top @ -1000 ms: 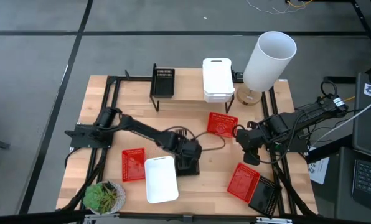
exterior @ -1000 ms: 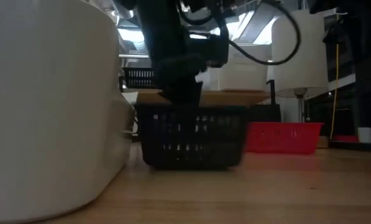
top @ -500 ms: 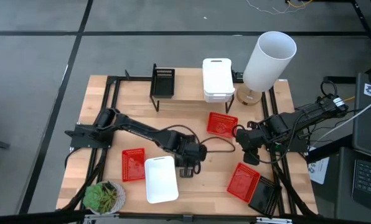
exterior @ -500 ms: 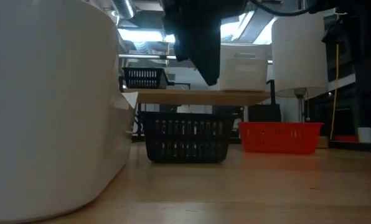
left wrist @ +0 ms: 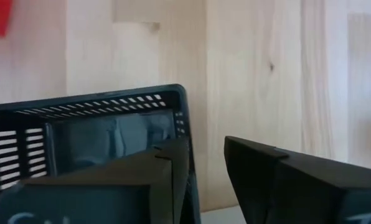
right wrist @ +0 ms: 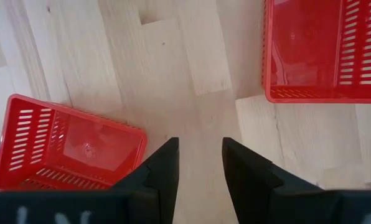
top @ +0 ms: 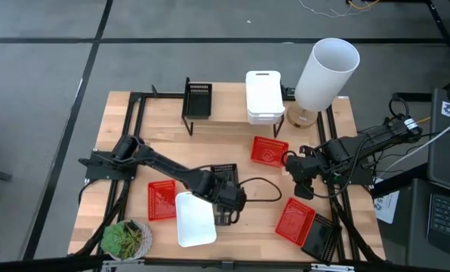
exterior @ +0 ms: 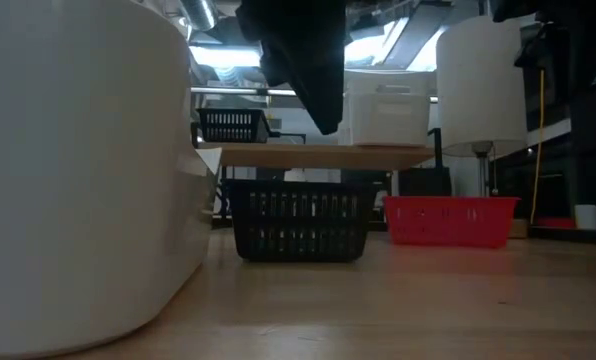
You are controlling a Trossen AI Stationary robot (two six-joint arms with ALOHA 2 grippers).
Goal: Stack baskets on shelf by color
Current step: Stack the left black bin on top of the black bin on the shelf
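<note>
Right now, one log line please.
left gripper: open, above black mesh plastic basket on tabletop | right gripper: open, idle between red baskets

One camera looks straight down on the whole light-wood desk (top: 232,128); another sits at desk height, facing level across it. Both share the black mesh-walled plastic basket (top: 225,172) (exterior: 300,222), which the left wrist camera sees close.

A black mesh basket (left wrist: 86,140) with slotted walls sits just beyond the dark left gripper (left wrist: 204,171), on pale light-wood tabletop (left wrist: 260,68). Two red slotted baskets (right wrist: 70,146) (right wrist: 325,50) flank the dark right gripper (right wrist: 200,165), one to each side of its jaws.
</note>
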